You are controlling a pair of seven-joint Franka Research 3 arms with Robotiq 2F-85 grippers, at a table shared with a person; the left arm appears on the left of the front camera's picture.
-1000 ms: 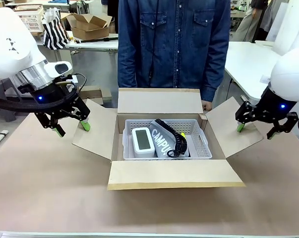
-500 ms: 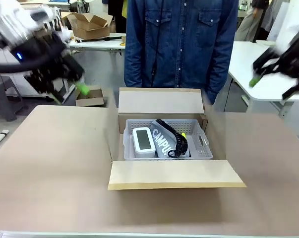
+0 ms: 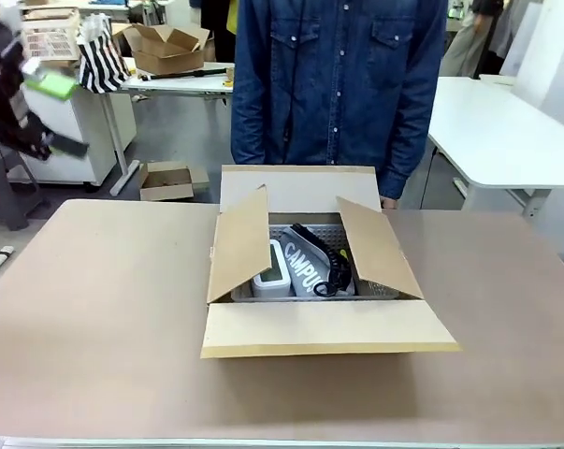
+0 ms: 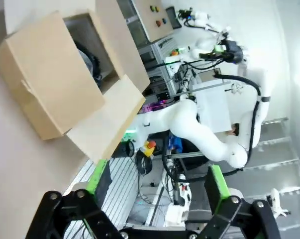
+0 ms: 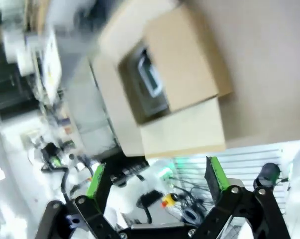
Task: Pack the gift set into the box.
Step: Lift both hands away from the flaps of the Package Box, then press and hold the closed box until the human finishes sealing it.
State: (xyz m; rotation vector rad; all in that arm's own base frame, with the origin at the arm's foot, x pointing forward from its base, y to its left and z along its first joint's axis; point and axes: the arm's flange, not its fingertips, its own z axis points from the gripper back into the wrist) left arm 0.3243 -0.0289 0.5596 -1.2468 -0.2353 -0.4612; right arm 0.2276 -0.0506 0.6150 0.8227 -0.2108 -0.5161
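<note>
The box (image 3: 328, 327) is matt brown corrugated cardboard, and the desk (image 3: 94, 318) under it has a similar dull brown, paper-like covering. Inside, the basket (image 3: 282, 232) is white perforated plastic, holding a smooth white plastic device (image 3: 274, 273), a grey cloth-like pouch (image 3: 305, 267) with white lettering and a black coiled cord (image 3: 338, 262) with a slight sheen. The person's shirt (image 3: 338, 75) is blue denim.

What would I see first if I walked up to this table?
The big brown box in the middle of the table grabs you first, its two side flaps standing half folded inward. Peeking out between them is a white basket holding a grey pouch with white letters and a curly black cord. Right behind the box stands a person in a blue denim shirt.
</note>
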